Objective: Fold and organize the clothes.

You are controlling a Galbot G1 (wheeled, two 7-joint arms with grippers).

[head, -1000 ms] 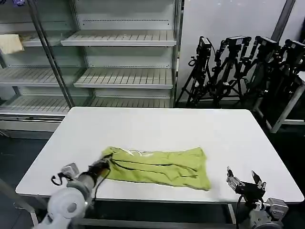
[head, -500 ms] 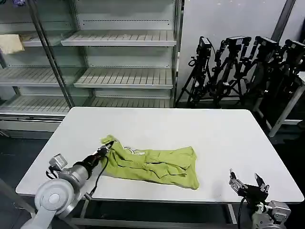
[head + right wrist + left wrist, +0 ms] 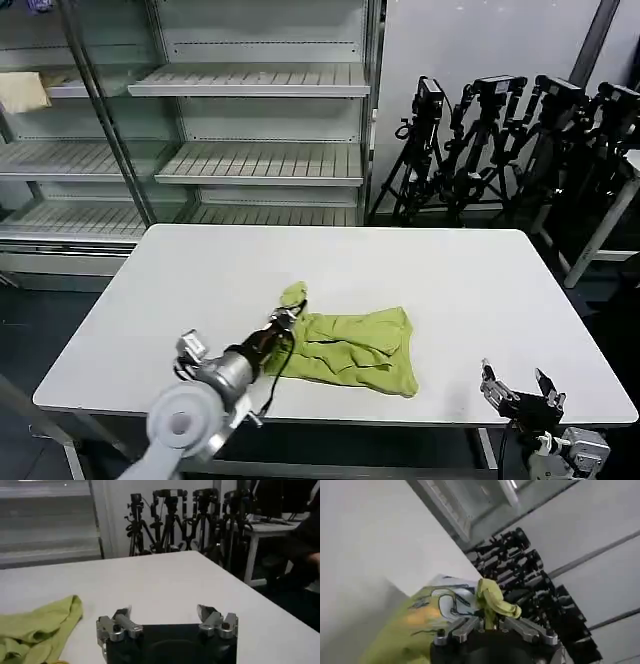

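Observation:
The clothes, one lime yellow-green T-shirt [image 3: 360,347], lie crumpled near the front middle of the white table [image 3: 300,260]. My left gripper [image 3: 283,318] is shut on the shirt's left end and holds that fold lifted above the rest of the cloth. In the left wrist view the pinched fabric [image 3: 492,600] rises from between the closed fingers of the left gripper [image 3: 488,623]. My right gripper [image 3: 518,386] stands open at the table's front right edge, well apart from the shirt. The right wrist view has the right gripper [image 3: 164,613] spread wide, with the shirt's edge [image 3: 40,625] off to one side.
Empty metal shelving [image 3: 250,120] stands behind the table, with a pale cloth [image 3: 22,92] on a far left shelf. Black tripods [image 3: 500,140] cluster at the back right. A white desk [image 3: 270,530] stands beyond the table's right side.
My left gripper has carried the shirt's left end to the right, folding it over toward the middle. The shirt now covers less width. The right gripper has stayed near the front right edge.

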